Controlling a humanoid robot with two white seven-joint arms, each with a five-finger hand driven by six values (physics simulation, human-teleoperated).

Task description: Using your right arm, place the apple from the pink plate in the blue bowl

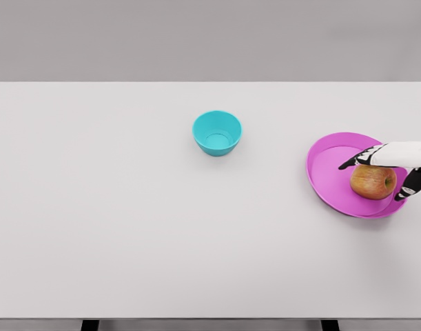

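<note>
The apple (pixel 372 183) on the pink plate (pixel 327 172), at the counter's (pixel 127 227) three o'clock, sits between the right hand's (pixel 396 165) spread fingers (pixel 350 163), blue bowl (pixel 217 133) unmarked.

A smooth, matt finish is shown by the broad white rectangular table top (pixel 127 207). The small round turquoise bowl (pixel 217 133) looks like smooth plastic with a soft sheen. The round pink plastic plate (pixel 324 169) appears smooth and evenly coloured. A streaked, faintly glossy skin is seen on the red-yellow apple (pixel 372 182). The white right hand (pixel 393 165) has hard, smooth shells with black fingertips.
</note>
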